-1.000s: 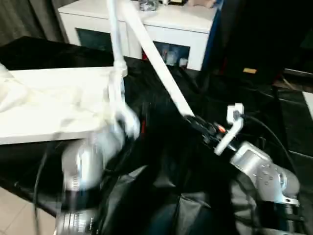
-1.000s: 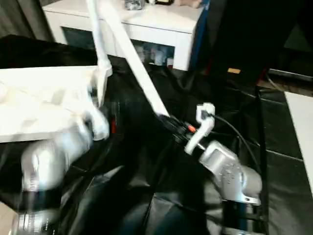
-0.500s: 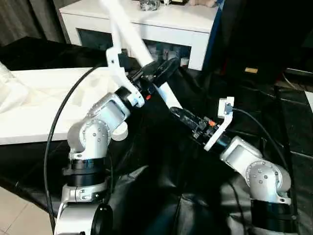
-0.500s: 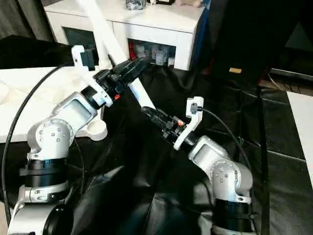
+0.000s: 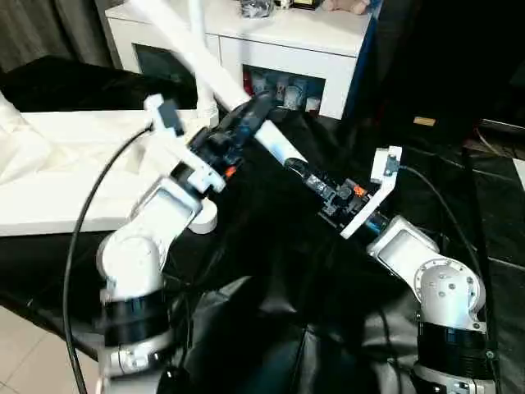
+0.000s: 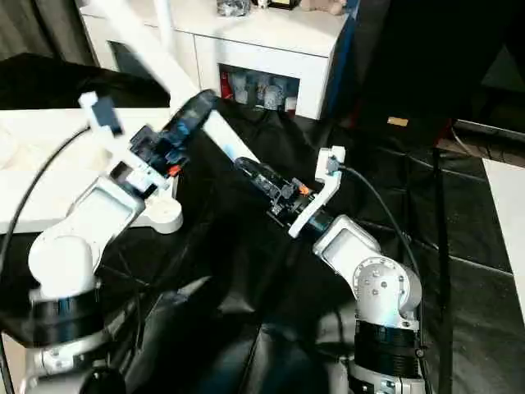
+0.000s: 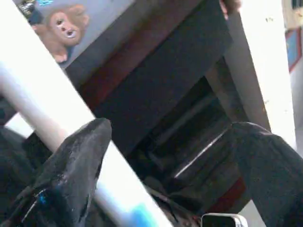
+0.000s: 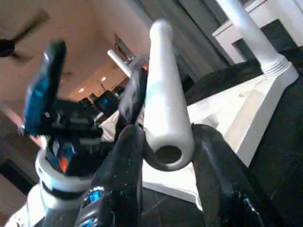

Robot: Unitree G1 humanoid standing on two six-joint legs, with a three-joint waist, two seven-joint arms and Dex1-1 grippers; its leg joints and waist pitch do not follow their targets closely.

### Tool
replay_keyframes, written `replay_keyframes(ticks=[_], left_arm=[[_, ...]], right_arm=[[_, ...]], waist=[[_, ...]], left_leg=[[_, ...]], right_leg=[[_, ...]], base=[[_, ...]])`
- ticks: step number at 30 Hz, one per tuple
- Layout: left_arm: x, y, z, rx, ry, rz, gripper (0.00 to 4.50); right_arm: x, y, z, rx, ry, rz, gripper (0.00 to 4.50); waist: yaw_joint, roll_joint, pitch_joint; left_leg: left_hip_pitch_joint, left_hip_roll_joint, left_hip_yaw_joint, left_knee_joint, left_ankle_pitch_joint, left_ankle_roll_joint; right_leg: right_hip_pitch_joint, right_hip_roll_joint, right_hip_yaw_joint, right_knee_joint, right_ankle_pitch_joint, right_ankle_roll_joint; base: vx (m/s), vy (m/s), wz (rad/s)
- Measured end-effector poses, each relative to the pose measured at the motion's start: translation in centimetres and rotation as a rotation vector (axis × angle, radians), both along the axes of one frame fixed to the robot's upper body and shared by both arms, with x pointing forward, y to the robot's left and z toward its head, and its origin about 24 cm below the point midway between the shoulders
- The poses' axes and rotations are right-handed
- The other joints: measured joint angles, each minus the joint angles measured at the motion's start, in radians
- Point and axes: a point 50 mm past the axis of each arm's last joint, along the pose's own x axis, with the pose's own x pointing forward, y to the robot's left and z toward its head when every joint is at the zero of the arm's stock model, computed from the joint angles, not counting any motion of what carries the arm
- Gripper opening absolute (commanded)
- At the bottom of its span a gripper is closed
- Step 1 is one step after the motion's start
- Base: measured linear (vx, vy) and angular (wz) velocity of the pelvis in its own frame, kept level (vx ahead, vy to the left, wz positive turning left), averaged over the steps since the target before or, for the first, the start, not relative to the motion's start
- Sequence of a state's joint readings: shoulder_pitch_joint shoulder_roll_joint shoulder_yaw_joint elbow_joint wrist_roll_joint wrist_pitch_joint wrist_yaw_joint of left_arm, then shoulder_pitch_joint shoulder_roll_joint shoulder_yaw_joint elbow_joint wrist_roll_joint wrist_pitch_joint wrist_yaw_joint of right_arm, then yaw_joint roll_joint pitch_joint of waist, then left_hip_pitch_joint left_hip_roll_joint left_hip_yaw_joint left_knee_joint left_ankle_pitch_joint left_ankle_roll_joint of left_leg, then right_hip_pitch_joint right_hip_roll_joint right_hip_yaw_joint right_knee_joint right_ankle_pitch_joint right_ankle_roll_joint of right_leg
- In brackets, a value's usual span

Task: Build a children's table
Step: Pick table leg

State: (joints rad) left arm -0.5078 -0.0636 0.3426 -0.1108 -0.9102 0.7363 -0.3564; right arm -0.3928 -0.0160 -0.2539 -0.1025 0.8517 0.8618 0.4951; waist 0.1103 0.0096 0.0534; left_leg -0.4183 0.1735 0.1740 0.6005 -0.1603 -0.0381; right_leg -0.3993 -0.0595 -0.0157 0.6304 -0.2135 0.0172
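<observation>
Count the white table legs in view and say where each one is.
2. One loose leg is clamped in the right gripper. Another leg stands upright in the tabletop's corner. Others may be hidden.

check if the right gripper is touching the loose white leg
Touching. The right wrist view shows the right gripper with both black fingers pressed against the sides of the loose white leg, gripping it near its hollow end.

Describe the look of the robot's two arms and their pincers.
Both arms are silver, rounded metal segments with black joint rings. Each wrist carries a white bracket with a small camera, fed by a black cable. Left pincer and right pincer each have two glossy black fingers, with small orange-red marks near the base.
</observation>
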Motion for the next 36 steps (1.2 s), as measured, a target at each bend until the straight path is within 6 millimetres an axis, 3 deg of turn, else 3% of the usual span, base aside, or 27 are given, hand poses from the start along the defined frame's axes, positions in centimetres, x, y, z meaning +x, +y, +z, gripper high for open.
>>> replay_keyframes(ticks=[14,21,36], left_arm=[[0.2,0.9,-1.3,0.039,0.087,0.069,4.5],[0.9,0.3,-2.6,-0.024,0.184,0.052,4.5],[2.2,-1.5,-1.5,-0.124,0.186,-0.036,4.5]], right_arm=[[0.4,-0.4,0.6,-0.002,-0.002,-0.035,1.14],[0.3,-0.3,0.6,0.005,-0.002,-0.027,1.14],[-0.6,1.1,0.1,-0.015,0.005,0.032,1.14]], waist=[[-0.002,0.0,0.0],[-0.001,0.0,0.0],[0.0,0.0,0.0]], left_leg=[[0.0,0.0,0.0,0.0,0.002,-0.004],[0.0,0.0,0.0,0.0,0.002,-0.004],[0.0,0.0,0.0,0.0,0.003,-0.004]], right_leg=[[0.0,0.0,0.0,0.0,0.003,0.005],[0.0,0.0,0.0,0.0,0.004,0.005],[0.0,0.0,0.0,0.0,0.005,0.004]], base=[[0.0,0.0,0.0],[0.0,0.0,0.0],[0.0,0.0,0.0]])
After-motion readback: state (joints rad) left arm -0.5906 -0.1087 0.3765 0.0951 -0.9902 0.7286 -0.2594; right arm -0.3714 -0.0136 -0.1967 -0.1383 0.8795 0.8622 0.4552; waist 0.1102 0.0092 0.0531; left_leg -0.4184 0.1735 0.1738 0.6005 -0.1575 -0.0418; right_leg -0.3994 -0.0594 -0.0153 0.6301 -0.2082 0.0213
